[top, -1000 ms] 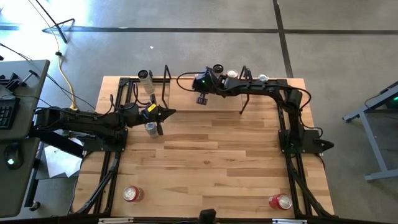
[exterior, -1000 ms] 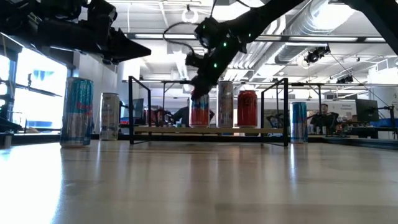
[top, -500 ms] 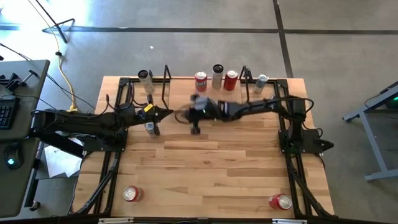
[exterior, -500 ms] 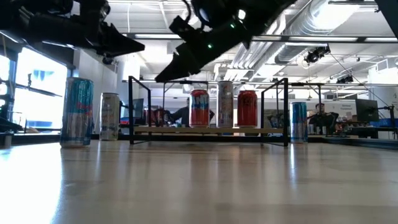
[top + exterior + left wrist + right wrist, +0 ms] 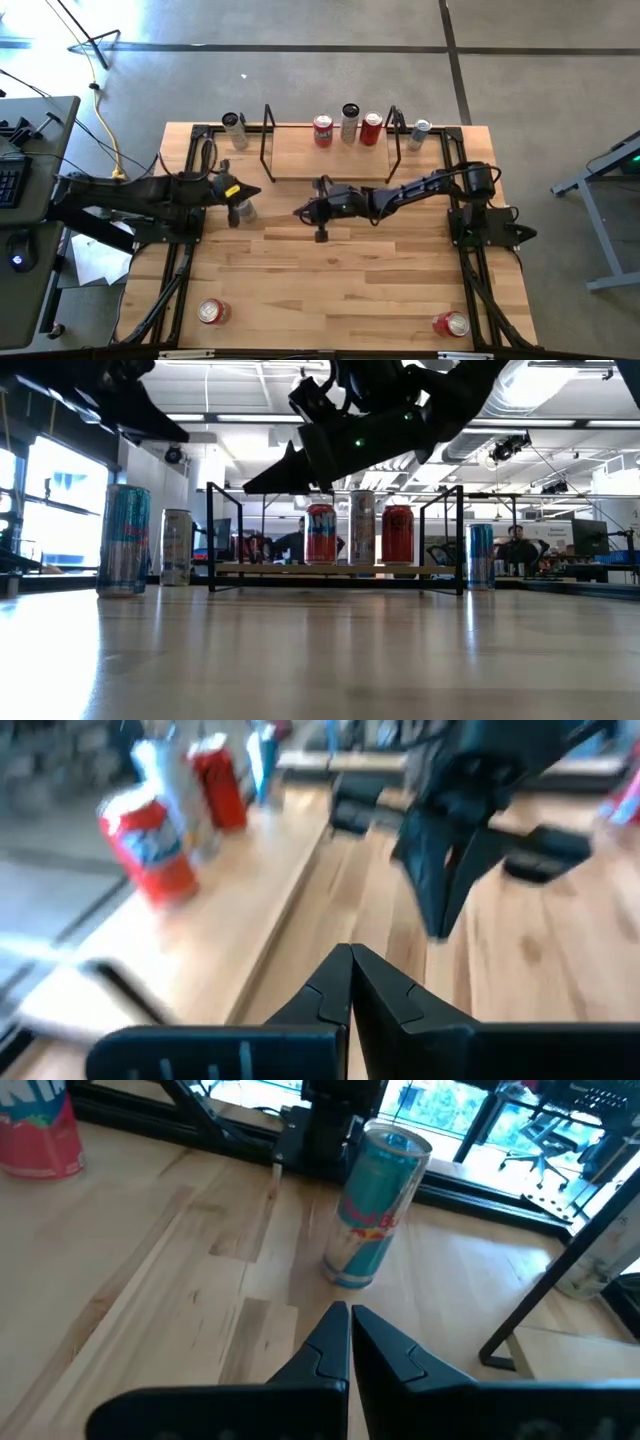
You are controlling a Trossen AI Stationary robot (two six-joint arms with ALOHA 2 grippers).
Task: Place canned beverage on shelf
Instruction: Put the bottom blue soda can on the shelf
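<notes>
Three cans [image 5: 347,125] are seen on the shelf [image 5: 300,155]; both grippers – left [image 5: 258,189], right [image 5: 298,212] – are held closed, empty.

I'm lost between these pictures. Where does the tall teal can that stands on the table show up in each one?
High view: the teal can stands left of centre, in front of the shelf's left end.
Low view: far left, the biggest can in the picture.
Left wrist view: not in it.
Right wrist view: upright near the middle.
Shared landmark: the shelf with its black rod frames.
</notes>
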